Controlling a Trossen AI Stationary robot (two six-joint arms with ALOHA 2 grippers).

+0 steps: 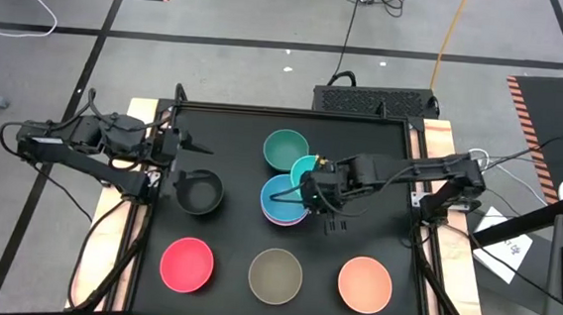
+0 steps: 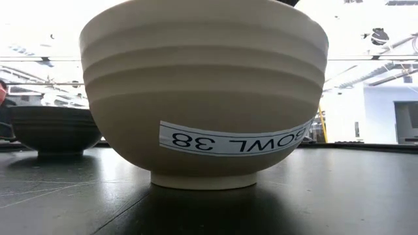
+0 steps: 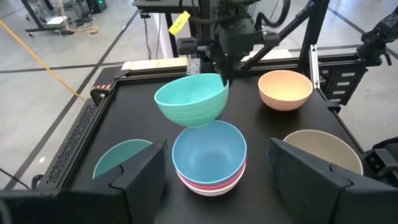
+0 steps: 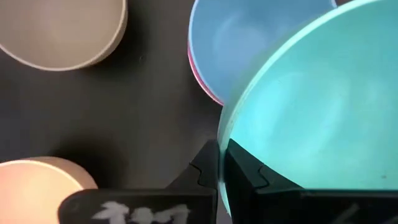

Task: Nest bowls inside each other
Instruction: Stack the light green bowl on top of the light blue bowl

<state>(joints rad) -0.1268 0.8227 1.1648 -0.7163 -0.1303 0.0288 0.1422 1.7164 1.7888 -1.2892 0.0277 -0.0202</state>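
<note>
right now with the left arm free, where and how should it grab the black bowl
Grip the black bowl by its rim, coming straight down from above. It stands upright and open-mouthed, apart from the other bowls, so one finger can likely go inside the wall and one outside. The nearest rim section faces the open left gripper, which hangs just behind it.

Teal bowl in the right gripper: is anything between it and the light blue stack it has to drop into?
Nothing visible. The right gripper holds the teal bowl tilted, just above the open light blue bowl topping the stack; the gap between them is clear.
</note>
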